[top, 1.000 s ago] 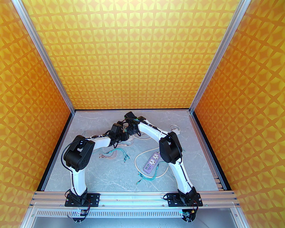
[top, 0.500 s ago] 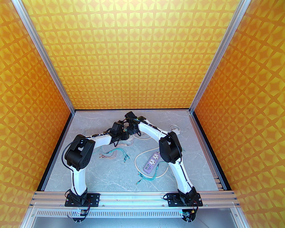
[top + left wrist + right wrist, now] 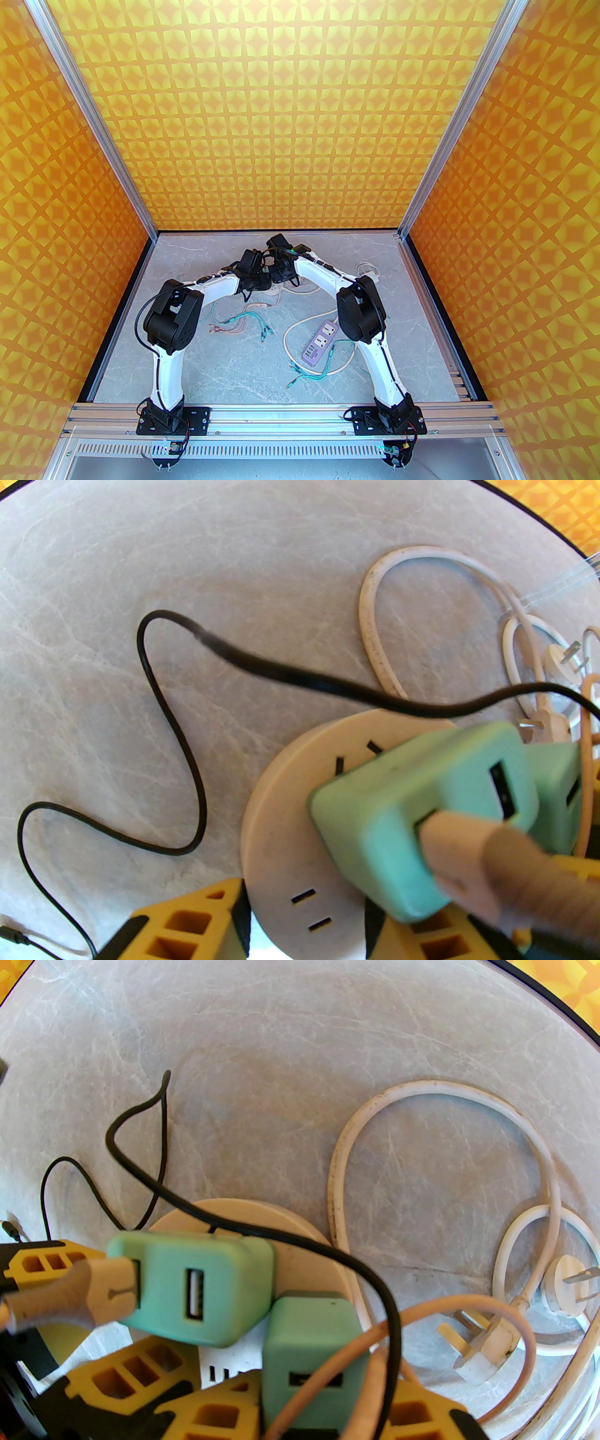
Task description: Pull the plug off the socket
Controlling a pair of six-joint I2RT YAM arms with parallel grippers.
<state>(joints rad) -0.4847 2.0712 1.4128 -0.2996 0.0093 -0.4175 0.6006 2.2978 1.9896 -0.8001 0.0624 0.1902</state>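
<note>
Looking down on a grey, marble-veined desk [image 3: 225, 365], boxed in on three sides by orange-and-yellow patterned walls [image 3: 300, 117] on aluminium posts. Taking the round cream socket [image 3: 281, 817] as the landmark, lying flat toward the far middle of the desk. Seeing a purple power strip [image 3: 321, 344] nearer than the socket and to its right, a spray of teal and reddish leads [image 3: 248, 321] nearer and to its left, and a coiled white cord [image 3: 445, 1096] right of it, ending near two loose white plugs [image 3: 483, 1353]. Following a thin black cable [image 3: 173, 770] looping over the desk beside the socket (and crossing over the socket too).

Finding the plug [image 3: 398, 817] sitting tilted on the socket's face: a mint-green block with rounded corners, showing one free USB port and carrying a tan lead in the other, prongs hidden. Noticing a second plug [image 3: 309, 1335], the same green, just beside it on the socket.

Finding the left tool [image 3: 307, 904] bracketing the socket's near rim with yellow fingers [image 3: 187, 920], one partly under the plug; not being able to tell whether clamping or slack. Finding the right tool [image 3: 318, 1405] straddling the second plug; again not being able to tell grip from gap.
</note>
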